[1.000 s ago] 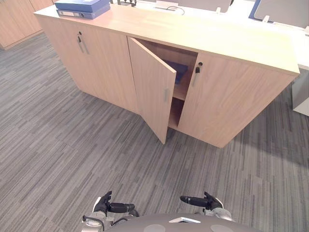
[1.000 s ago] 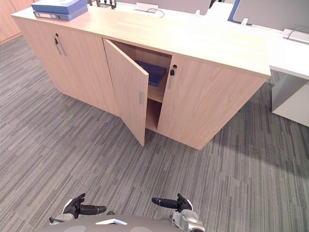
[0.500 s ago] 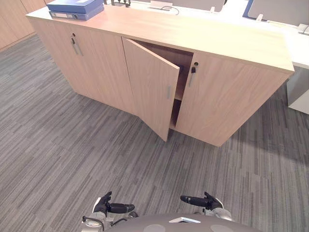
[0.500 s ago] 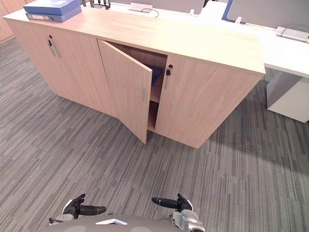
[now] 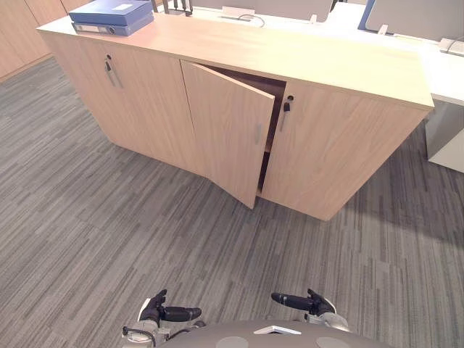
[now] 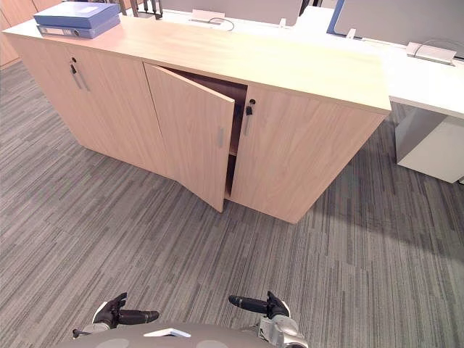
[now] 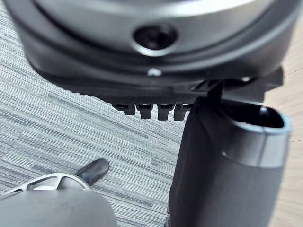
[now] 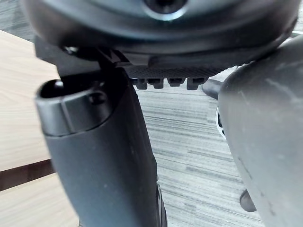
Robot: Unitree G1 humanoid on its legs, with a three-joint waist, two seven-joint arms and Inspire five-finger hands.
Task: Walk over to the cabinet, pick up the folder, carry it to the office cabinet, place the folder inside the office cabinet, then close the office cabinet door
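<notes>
- A stack of blue folders (image 5: pixel 112 13) lies flat on the far left end of the office cabinet (image 5: pixel 312 58), on its wooden top.
- Below the stack, the cabinet's left door (image 5: pixel 141 109) is flush with the front. A key (image 5: pixel 108 63) hangs in its lock, just beside a slim handle.
- The left hand (image 5: pixel 165 313) hangs low at the near edge of the head views, over the grey striped carpet (image 5: pixel 87 217) and well apart from the cabinet. Its fingers are stretched out straight and close together, pointing forward and down, with nothing between them and the thumb.
- The middle door (image 5: pixel 228 134) stands ajar. It is hinged on its left edge, and its free right edge, which carries a small handle (image 5: pixel 257 134), is swung out toward the robot.
- Between that free edge and the next door there is a narrow dark gap (image 6: pixel 233 138). The door hides the shelf behind it, so I cannot tell whether anything lies inside.
- The right hand (image 5: pixel 301 301) hangs level with the left one, also over the carpet. Its fingers are straight and together, pointing forward and down, and it grasps nothing. In the right wrist view the thumb (image 8: pixel 104 156) stands out in front of a row of straight fingers.
- The right door (image 5: pixel 344 156) is closed, with a key (image 5: pixel 288 103) in the lock near its left edge.
- A white desk (image 6: pixel 428 83) stands behind and to the right of the cabinet, with a flat grey item (image 6: pixel 433 52) on it.
</notes>
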